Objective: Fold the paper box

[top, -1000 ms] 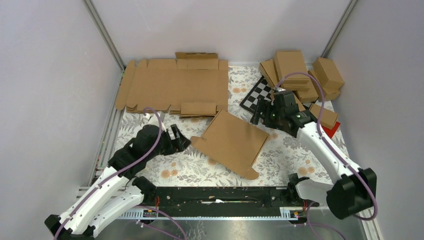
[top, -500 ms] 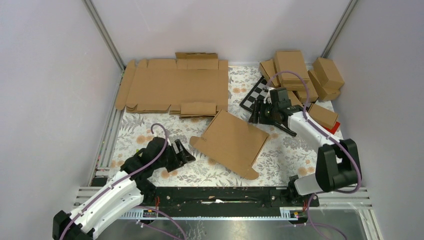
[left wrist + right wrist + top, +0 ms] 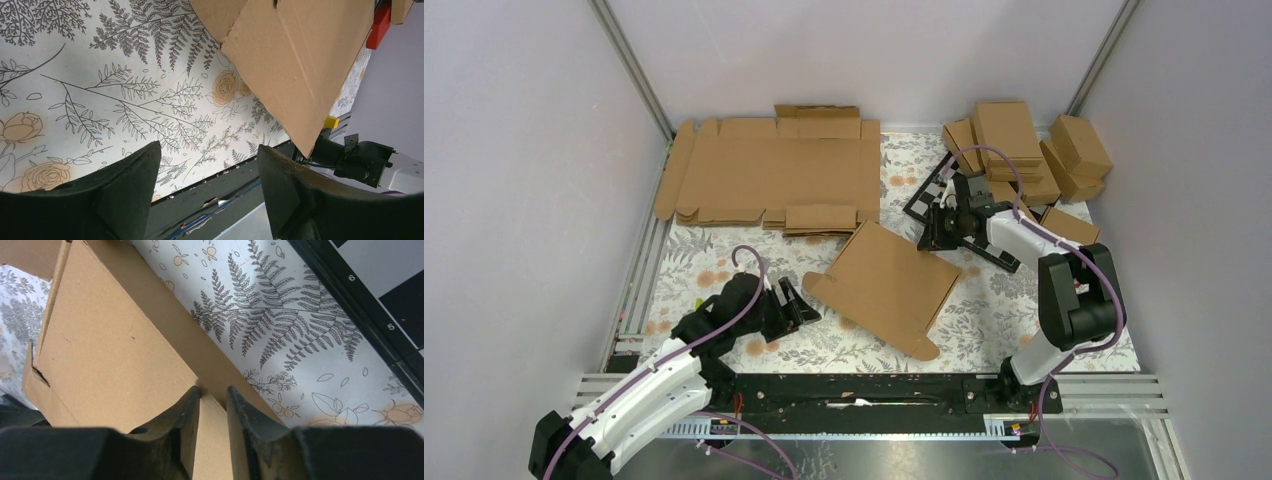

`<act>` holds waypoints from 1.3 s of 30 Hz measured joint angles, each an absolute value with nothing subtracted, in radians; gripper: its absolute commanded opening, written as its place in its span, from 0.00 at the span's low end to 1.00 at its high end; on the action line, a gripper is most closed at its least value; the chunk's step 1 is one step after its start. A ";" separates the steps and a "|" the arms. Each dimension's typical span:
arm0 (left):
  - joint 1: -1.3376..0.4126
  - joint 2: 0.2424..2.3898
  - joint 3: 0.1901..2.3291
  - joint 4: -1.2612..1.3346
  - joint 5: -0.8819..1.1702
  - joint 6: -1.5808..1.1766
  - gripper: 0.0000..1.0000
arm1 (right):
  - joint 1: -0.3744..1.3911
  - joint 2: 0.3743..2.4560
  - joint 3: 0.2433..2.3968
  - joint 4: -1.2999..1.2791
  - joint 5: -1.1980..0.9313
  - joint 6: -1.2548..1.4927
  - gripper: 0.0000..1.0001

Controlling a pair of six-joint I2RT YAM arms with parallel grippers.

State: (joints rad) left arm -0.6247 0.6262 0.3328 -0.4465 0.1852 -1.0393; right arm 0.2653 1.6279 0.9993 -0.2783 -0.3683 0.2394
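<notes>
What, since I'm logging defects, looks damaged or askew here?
The plain brown corrugated cardboard blank lies skewed to the flat cardboard stack behind, one edge lifted; a small ragged split shows at one corner.

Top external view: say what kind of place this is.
Probably an enclosed robot test cell for box folding: plain walls on metal posts, a stack of flat cardboard blanks, and a pile of finished boxes on a floral-covered table.

Left arm, lower left of overhead frame, stretched low; left gripper [image 3: 802, 306] spread wide. Right arm folded, centre right; right gripper [image 3: 927, 232] narrowly parted.
</notes>
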 measured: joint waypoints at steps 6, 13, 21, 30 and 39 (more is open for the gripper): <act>-0.625 0.640 0.315 -0.412 0.186 -1.039 0.73 | 0.247 1.662 1.018 -0.267 -0.429 0.236 0.12; -0.625 0.674 0.273 -0.377 0.187 -1.044 0.73 | 0.234 1.673 1.018 -0.245 -0.466 0.236 0.05; -0.625 0.654 0.257 -0.345 0.187 -1.050 0.73 | 0.233 1.673 1.018 -0.245 -0.458 0.236 0.02; -0.625 0.663 0.202 -0.311 0.187 -1.074 0.71 | 0.233 1.668 1.014 -0.226 -0.393 0.236 0.00; -0.625 0.729 0.142 -0.129 0.206 -1.119 0.67 | 0.233 1.668 0.992 -0.273 -0.303 0.219 0.00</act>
State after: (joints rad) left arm -0.6250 0.7292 0.1425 -0.1291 0.2062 -1.1191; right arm 0.2325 1.6680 0.9916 -0.2729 -0.3027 0.2192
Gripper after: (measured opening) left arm 0.685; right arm 0.062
